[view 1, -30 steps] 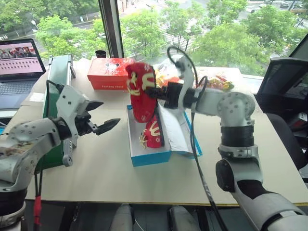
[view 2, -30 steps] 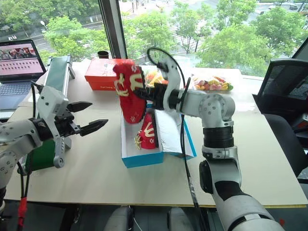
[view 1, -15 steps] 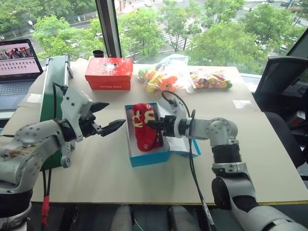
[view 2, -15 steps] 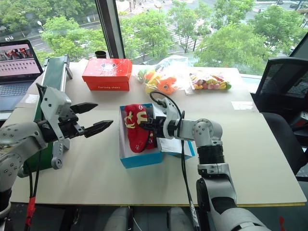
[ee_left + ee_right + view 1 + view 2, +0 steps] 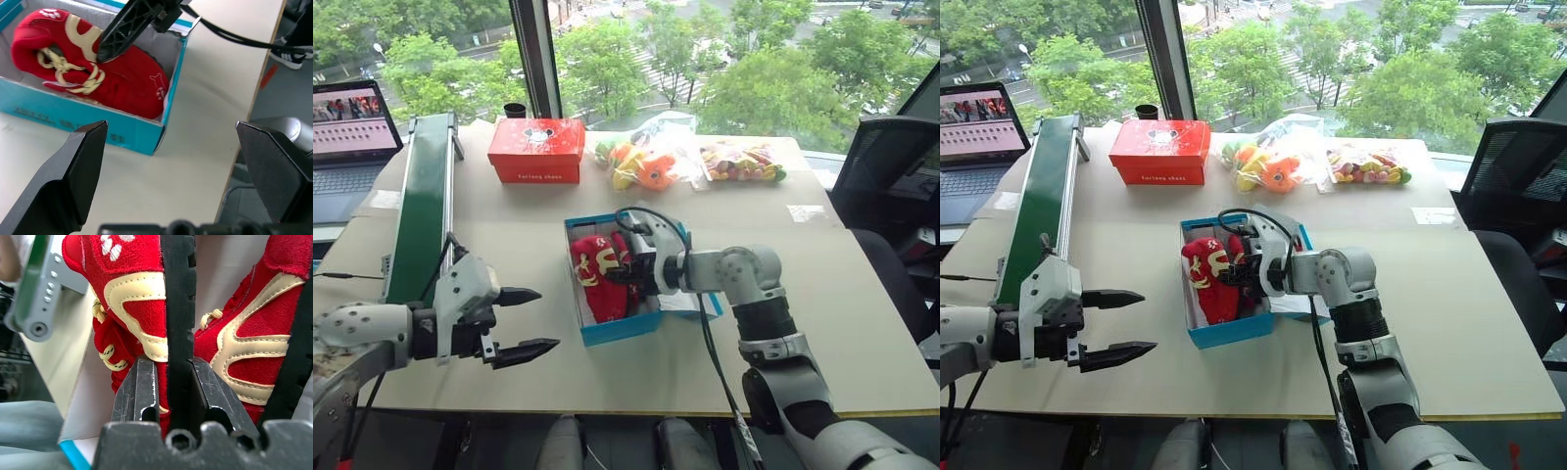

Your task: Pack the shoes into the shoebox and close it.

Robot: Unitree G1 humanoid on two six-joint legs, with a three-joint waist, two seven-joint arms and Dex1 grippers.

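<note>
Left gripper (image 5: 521, 323) spread wide, empty, over bare table nearest the robot. Farther out, right gripper (image 5: 625, 269) down inside the open shoebox (image 5: 617, 331), fingers apart among the shoes (image 5: 600, 277). Soft, light fabric; probably best pinched at collar or heel.

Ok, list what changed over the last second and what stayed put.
The right gripper carried the second shoe from above the table down into the shoebox, beside the first one; whether it has let go is unclear. The left gripper, open, drew back toward the table's near edge. The shoebox lid stayed open.
</note>
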